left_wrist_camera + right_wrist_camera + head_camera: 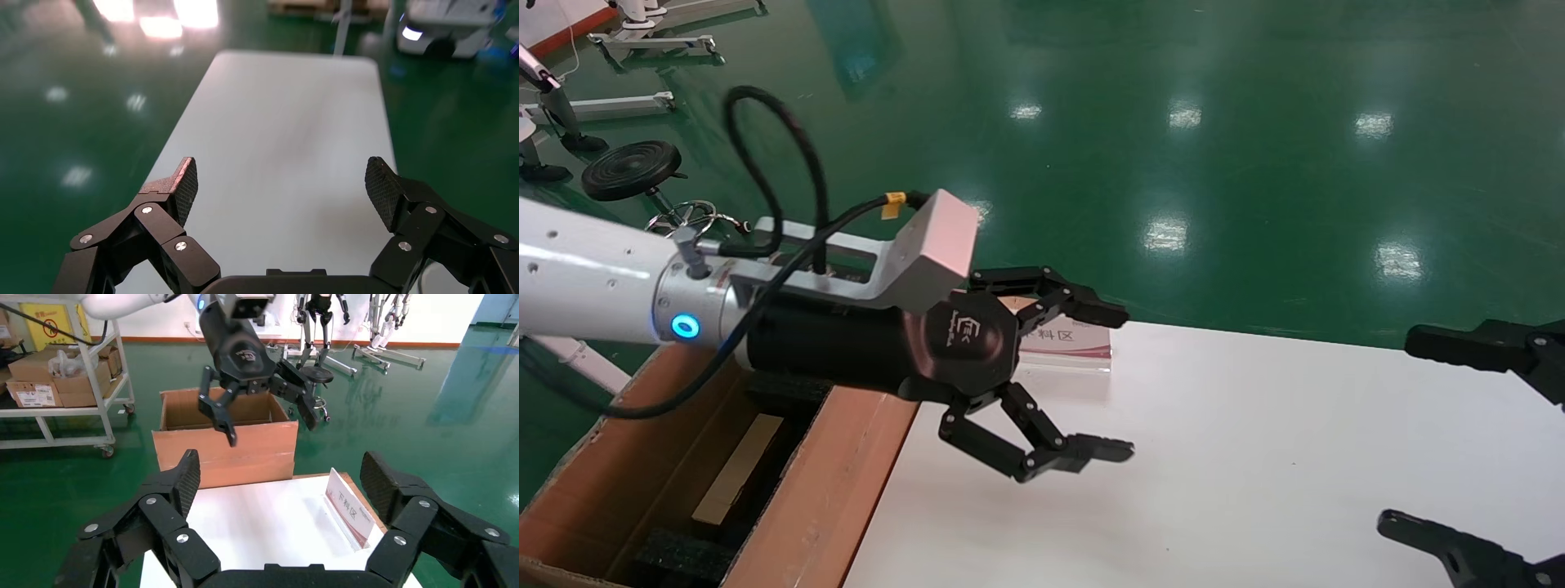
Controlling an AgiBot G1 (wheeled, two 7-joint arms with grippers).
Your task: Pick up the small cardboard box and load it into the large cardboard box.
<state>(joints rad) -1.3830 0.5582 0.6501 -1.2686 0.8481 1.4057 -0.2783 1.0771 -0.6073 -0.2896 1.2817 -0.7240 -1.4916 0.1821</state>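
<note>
The left gripper (1103, 380) hangs in the air with its jaws spread wide and nothing between them, just over the far-left corner of the white table (1254, 457), right beside the large cardboard box (846, 482). Its fingers point out along the tabletop, which in the left wrist view runs away bare, so it looks poised to reach rather than to carry. The large cardboard box stands on the floor against the table's left edge, flaps up and black foam inside, close enough that a load could be swung straight across. A small sign (1065, 339) with red lettering stands on the table's far edge behind the gripper. The right gripper (1459, 425) waits at the table's right side, likewise wide apart and empty. The small cardboard box appears in the head view, where it lies inside the large cardboard box
</note>
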